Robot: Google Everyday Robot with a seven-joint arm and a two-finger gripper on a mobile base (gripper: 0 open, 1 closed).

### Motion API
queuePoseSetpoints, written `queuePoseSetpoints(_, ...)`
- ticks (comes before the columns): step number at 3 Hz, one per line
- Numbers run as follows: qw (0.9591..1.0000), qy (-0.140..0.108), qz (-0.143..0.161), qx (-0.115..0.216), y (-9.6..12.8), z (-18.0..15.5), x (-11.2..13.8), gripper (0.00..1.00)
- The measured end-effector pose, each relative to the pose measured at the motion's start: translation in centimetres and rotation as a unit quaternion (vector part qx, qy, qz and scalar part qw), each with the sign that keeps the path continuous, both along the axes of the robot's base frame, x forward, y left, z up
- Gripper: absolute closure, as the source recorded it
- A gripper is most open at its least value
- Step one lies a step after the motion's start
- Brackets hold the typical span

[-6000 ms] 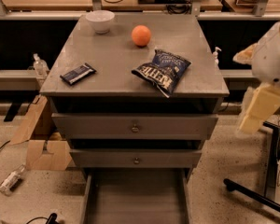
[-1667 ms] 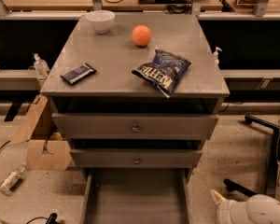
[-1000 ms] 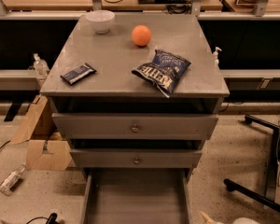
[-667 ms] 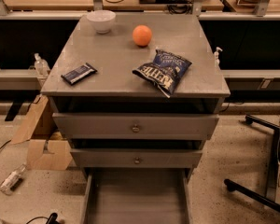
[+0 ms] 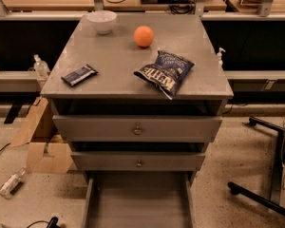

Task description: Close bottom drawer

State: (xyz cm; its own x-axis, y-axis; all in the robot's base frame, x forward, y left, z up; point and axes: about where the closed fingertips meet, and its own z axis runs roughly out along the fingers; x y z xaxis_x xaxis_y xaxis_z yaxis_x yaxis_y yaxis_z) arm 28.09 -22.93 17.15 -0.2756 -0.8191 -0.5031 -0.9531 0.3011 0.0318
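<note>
We find no pincer anywhere in this view; it lies outside the frame, so we cannot tell whether it is released or clenched. Nearest the lower edge is the bottom drawer (image 5: 137, 205), a long flat grey tray pulled well out of the grey metal cabinet. It looks empty, and its front panel runs off the bottom of the picture. We judge that closing it calls for a straight push on that hidden front.

Above it sit the two wider grey drawer fronts, the middle one (image 5: 138, 161) and the upper one (image 5: 137, 128). Each has a small round knob, and both appear pushed in.

The cabinet's grey worktop (image 5: 118, 65) carries four loose things, with the crisp bag reaching the front edge:
- a white bowl (image 5: 102, 21)
- an orange ball-shaped fruit (image 5: 143, 36)
- a dark blue crisp bag (image 5: 165, 71)
- a dark wrapped bar (image 5: 79, 75)

On the floor to the left lie a flattened brown cardboard box (image 5: 45, 146) and a clear plastic bottle (image 5: 12, 183). To the right stands a black wheeled chair base (image 5: 270, 175).
</note>
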Motion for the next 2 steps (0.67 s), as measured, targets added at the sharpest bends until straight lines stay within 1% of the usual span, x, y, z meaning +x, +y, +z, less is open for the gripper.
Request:
queuePoseSetpoints(1, 1.0, 0.0, 0.0, 0.0, 0.01, 0.2, 0.46, 0.64)
queuePoseSetpoints(2, 1.0, 0.0, 0.0, 0.0, 0.01, 0.22, 0.66, 0.42)
